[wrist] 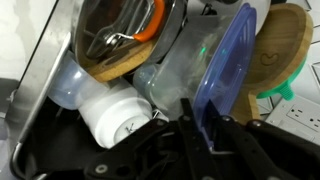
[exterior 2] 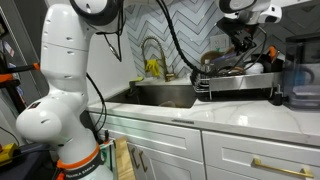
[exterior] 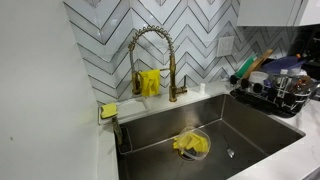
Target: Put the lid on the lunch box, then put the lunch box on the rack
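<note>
Your pincer [wrist: 208, 140] fills the wrist view's bottom edge, its dark fingers [wrist: 175, 145] flanking the lower rim of the blue lid [wrist: 225, 70]; you cannot tell whether they clamp it. From its base your arm [exterior 2: 62, 60] arches up and hangs its wrist over the rack [exterior 2: 235, 85], which stands on the white counter [exterior 2: 200, 115] beside the steel sink [exterior: 250, 135]. The clear lunch box [exterior: 192, 144] lies in that basin, holding something yellow, well apart from the rack. A white cup [wrist: 120, 120], a wooden board [wrist: 285, 50] and an orange-handled utensil crowd the blue lid.
</note>
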`<action>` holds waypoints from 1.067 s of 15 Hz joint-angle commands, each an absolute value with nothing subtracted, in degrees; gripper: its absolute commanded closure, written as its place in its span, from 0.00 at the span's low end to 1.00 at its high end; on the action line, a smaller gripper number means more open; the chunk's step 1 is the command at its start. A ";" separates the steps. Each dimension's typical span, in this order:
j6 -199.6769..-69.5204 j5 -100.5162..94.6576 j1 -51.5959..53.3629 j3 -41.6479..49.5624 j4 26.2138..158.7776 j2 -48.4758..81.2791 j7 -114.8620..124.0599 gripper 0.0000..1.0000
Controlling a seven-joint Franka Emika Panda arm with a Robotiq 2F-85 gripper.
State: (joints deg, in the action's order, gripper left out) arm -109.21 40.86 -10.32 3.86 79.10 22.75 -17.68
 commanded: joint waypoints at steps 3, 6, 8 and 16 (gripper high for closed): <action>-113.93 38.02 -9.87 1.90 83.32 20.88 -20.18 0.94; -114.74 38.51 -10.14 1.25 83.66 20.77 -20.79 0.52; -112.69 39.70 -10.95 0.85 83.28 20.60 -20.64 0.38; -107.45 35.15 -11.99 3.61 84.37 14.04 -13.69 0.00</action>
State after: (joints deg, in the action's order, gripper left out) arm -110.44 37.62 -11.23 2.69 81.30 18.70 -16.32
